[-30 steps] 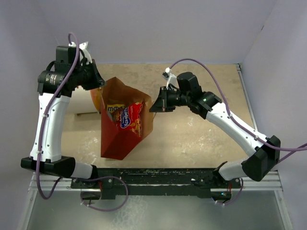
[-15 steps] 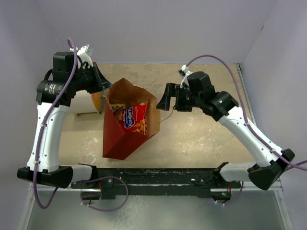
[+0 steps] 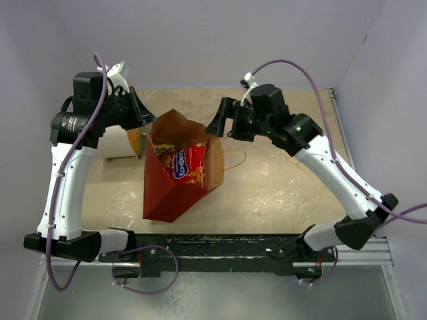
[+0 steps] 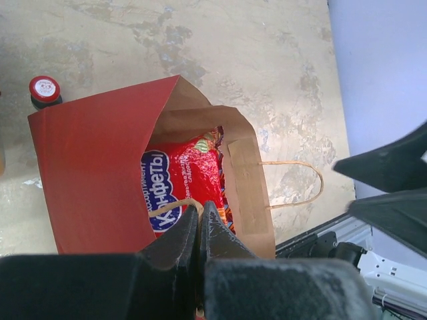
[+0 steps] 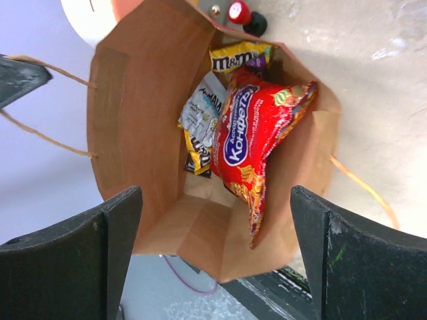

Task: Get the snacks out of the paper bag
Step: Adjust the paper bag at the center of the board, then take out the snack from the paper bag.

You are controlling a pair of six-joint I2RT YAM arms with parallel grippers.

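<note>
— Where does the paper bag [image 3: 162, 200] stand?
— On the mottled beige table [image 3: 287, 187], between the two arms, with its mouth open to the top. It is matte red outside and brown kraft inside, with sharp creases down its folded sides.
— And the snacks?
— All are inside the bag. A large flat red packet [image 5: 257, 133], glossy and crinkled, with a blue oval logo, leans against one wall. Beside it sit a yellow M&M's packet [image 5: 240, 57], a silvery-white wrapper [image 5: 200, 110] and, lower down, a small dark brown and yellow packet [image 5: 195, 159].
— What about the left gripper [image 4: 199, 230]?
— Its black tapered fingers are clenched together at the bag's left side, pinching a thin tan cord handle [image 4: 177, 202]. In the right wrist view that cord runs taut away from the bag wall.
— The right gripper [image 5: 213, 193]?
— Released. Its broad black fingers are spread wide and hold nothing. It hovers above the bag's mouth, and the red packet shows between the fingers.
— The other cord?
— The second handle [image 4: 293, 162] hangs slack in a loop off the opposite wall.
— Anything beside the bag?
— A small black bottle [image 4: 44, 87] with a round red cap stands just beside it. A white cylinder [image 5: 83, 17] with an orange end is near that.
</note>
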